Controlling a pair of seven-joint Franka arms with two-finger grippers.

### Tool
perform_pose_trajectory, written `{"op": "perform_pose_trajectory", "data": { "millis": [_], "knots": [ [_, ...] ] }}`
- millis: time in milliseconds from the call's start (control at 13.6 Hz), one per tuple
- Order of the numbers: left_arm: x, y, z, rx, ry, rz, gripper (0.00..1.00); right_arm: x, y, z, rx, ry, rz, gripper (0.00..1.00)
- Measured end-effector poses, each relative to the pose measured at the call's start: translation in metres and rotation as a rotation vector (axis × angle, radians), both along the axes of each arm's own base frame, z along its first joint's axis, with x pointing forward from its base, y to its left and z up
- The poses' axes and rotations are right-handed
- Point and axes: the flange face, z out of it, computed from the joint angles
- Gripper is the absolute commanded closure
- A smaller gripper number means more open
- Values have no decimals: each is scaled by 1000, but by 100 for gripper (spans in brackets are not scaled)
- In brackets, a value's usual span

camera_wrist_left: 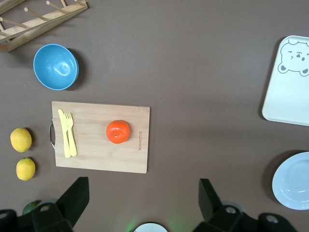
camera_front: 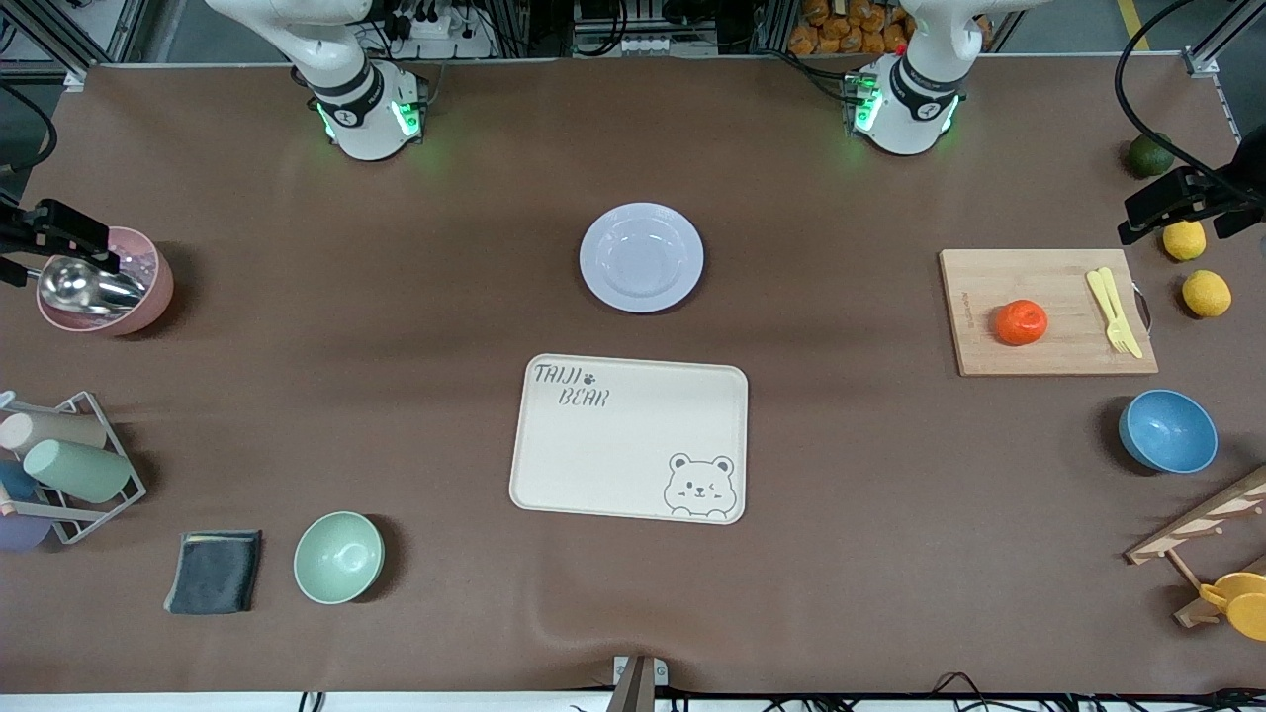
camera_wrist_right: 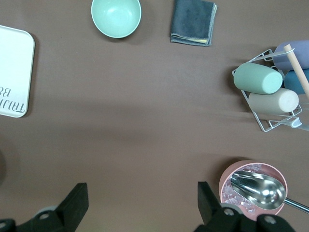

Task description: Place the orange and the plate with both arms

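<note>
Two things matter to me here: the small round red-orange orange (camera_front: 1021, 322), glossy with a slightly flattened top, and the round pale lavender-white shallow plate (camera_front: 641, 257) with its wide rim. I see the orange sitting on the rectangular bamboo cutting board (camera_front: 1048, 312) toward the left arm's end of the brown bench (camera_front: 851, 554), apart from the pale yellow plastic fork and knife (camera_front: 1114, 311) that lie on the same board. The plate rests bare and empty on the bench midway between the two arm bases, farther from the front camera than the cream rectangular bear-printed tray (camera_front: 629, 436) and apart from it. My left claw (camera_wrist_left: 141, 193) hangs high over the bench near the board's edge, fingers spread wide and holding nothing, touching nothing; in its wrist view the orange shows between the two dark fingers (camera_wrist_left: 73, 195), well below them. My right claw (camera_wrist_right: 140, 195) hangs over bare bench toward the right arm's end, likewise spread wide and empty, near the pink cup holding a metal scoop (camera_wrist_right: 253, 188). On the left arm's end I also see two yellow lemons (camera_front: 1207, 293) beside the board and a blue bowl (camera_front: 1168, 431) nearer the camera.
</note>
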Motion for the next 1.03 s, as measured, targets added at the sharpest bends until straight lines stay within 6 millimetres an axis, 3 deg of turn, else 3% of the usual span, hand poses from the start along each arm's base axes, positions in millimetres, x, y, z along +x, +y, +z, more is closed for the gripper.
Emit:
{"op": "perform_pose_trajectory", "data": {
  "millis": [441,588,1029],
  "knots": [
    [0,3,-1,0,5,1,0,0,1,-1,0,1,1,0],
    [2,9,-15,-1,28,5,0,0,1,-3,1,6,1,0],
    [10,46,-131,60,65,27,0,1,2,-10,2,24,3,0]
  ]
}}
